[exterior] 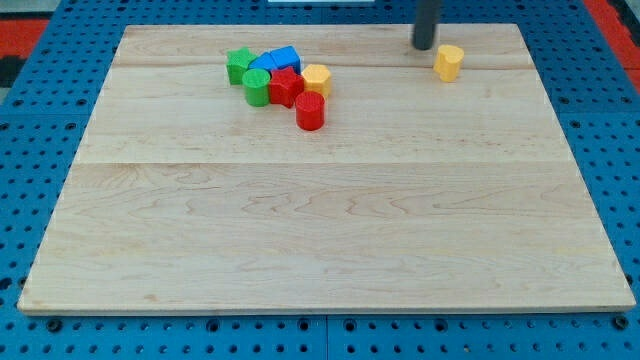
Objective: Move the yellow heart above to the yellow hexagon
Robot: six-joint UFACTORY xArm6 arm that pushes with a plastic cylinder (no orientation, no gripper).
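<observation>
A yellow heart block [449, 61] lies alone near the view's top right of the wooden board. A yellow hexagon block [316, 78] sits at the right side of a cluster at the top left-centre. My tip [424, 46] is the lower end of a dark rod coming down from the view's top. It stands just left of and slightly above the yellow heart, close to it; whether it touches is unclear. The hexagon is well to the tip's left.
The cluster holds a green star-like block [238, 65], a green cylinder [257, 87], two blue blocks [278, 61], a red block [286, 87] and a red cylinder [310, 111]. The board [330, 230] lies on a blue pegboard table.
</observation>
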